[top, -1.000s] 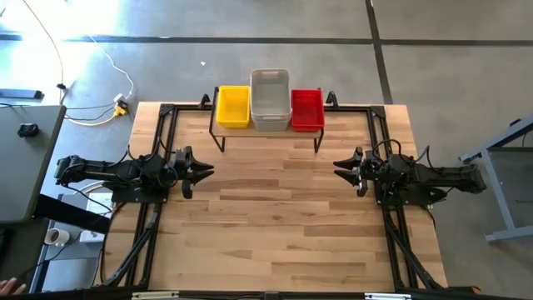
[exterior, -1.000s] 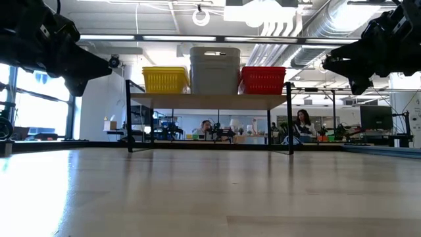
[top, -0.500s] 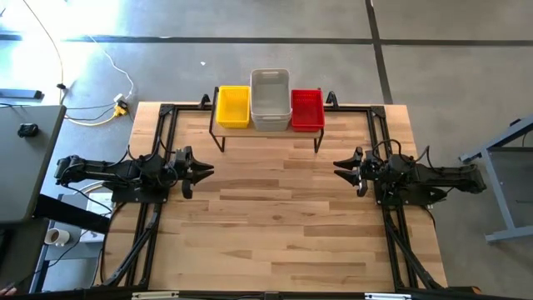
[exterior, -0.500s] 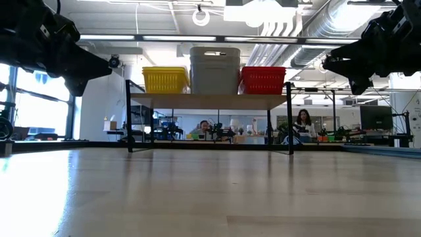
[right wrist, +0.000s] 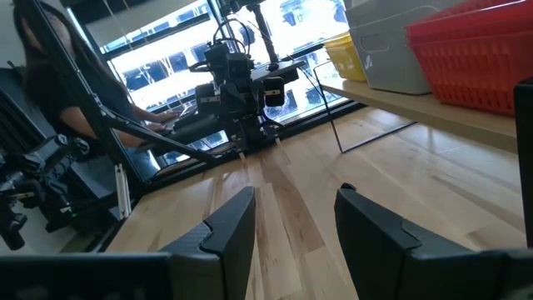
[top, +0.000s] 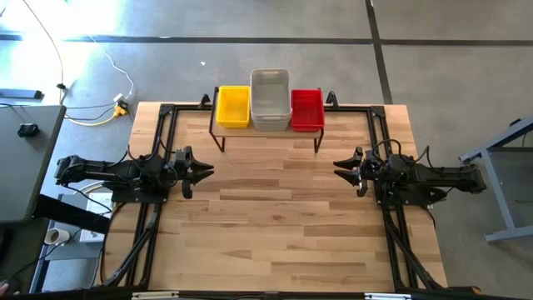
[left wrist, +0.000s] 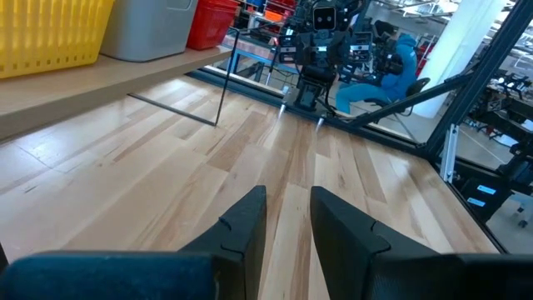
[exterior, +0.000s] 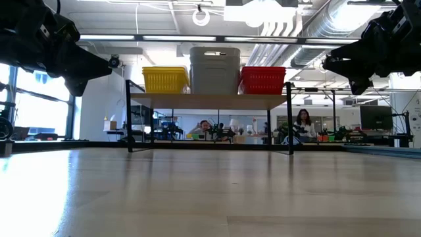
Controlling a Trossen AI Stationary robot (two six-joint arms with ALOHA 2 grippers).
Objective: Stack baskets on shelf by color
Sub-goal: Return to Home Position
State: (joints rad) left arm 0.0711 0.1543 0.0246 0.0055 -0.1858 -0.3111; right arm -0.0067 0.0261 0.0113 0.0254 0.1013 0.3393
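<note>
On the shelf [top: 266,133] at the table's far middle stand the baskets in three stacks side by side: yellow [top: 233,107] on the left, grey-white [top: 270,98] in the middle and tallest, red [top: 306,109] on the right. All three rest by their bottoms on the wooden plank [exterior: 210,101]. My left gripper [top: 206,170] waits open over the table's left side, nothing between its fingers [left wrist: 288,196]. My right gripper [top: 340,166] waits open over the right side, also with nothing in it [right wrist: 296,193]. Both point level toward the table's middle.
Black frame rails [top: 166,125] run along the table's left, right and far edges. Bare wood [top: 275,217] lies between the arms and in front of the shelf. Beyond the table, people [exterior: 304,122] sit at desks in the room.
</note>
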